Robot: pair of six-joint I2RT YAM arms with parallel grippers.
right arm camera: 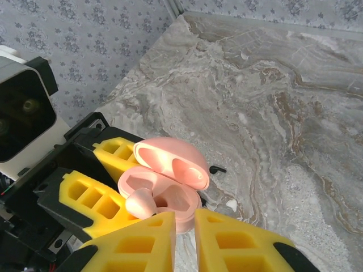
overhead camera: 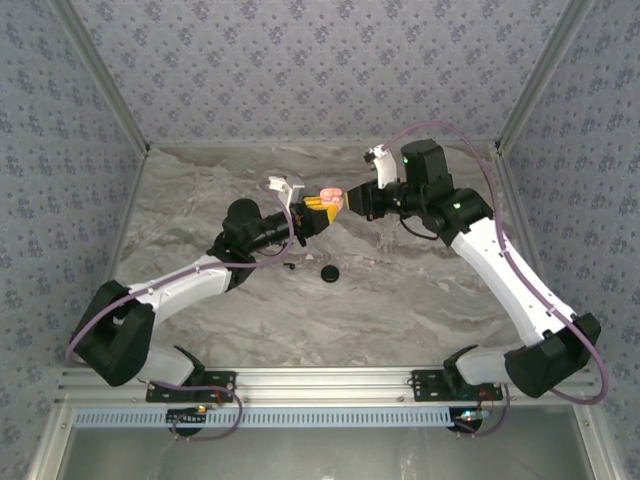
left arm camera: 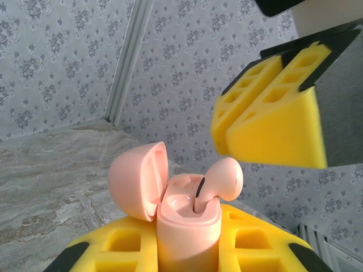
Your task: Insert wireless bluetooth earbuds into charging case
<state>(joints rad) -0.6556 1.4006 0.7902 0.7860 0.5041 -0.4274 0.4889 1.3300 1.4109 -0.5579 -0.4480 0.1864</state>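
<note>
My left gripper (left arm camera: 187,252) is shut on the pink charging case (left arm camera: 187,226) and holds it upright above the table, its lid (left arm camera: 139,178) hinged open. One pink earbud (left arm camera: 224,178) stands with its stem in the right-hand slot and its head sticks out above the rim; the slot beside it is empty. My right gripper (right arm camera: 185,218) hovers just beside the case (right arm camera: 170,192), its yellow pads drawn together to a thin gap with nothing between them. From above, both grippers (overhead camera: 318,210) (overhead camera: 358,203) meet at the case (overhead camera: 332,195) over the table's middle.
A small black hook-like piece (right arm camera: 218,169) lies on the marble table (right arm camera: 272,85) beneath the case. A round black piece (overhead camera: 328,273) sits nearer the front. Patterned walls close the back and both sides.
</note>
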